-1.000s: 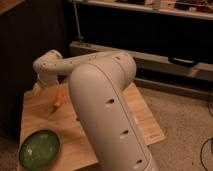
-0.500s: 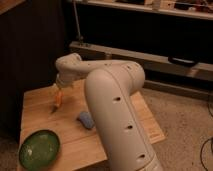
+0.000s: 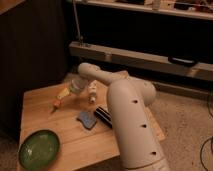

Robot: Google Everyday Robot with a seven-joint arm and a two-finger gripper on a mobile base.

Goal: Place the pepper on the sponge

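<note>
The pepper [image 3: 58, 100] lies on the wooden bench [image 3: 37, 112], in its left half and toward the far side. Its long axis runs on a diagonal. One end sits up and to the right, and the other end points down and to the left, toward the bench's left edge. It looks to be resting flat on the wood rather than lifted, though the dim light makes this hard to confirm.

The end effector [image 3: 75, 86] hangs just beside the pepper's upper right end, low over the far part of the bench. It is open, but whether it touches the pepper cannot be told.

The white arm [image 3: 131, 120] rises from the lower right and bends at a rounded joint. From there it reaches left across the bench to the end effector.

The blue sponge [image 3: 87, 119] lies flat near the middle of the bench, to the right of the pepper and nearer the front edge, well apart from it. A black block [image 3: 103, 114] lies just beside the sponge's right side and is partly hidden by the arm. A small white bottle [image 3: 92, 93] stands between the end effector and the arm, farther back than the sponge. A green bowl [image 3: 39, 148] sits at the front left corner of the bench.
</note>
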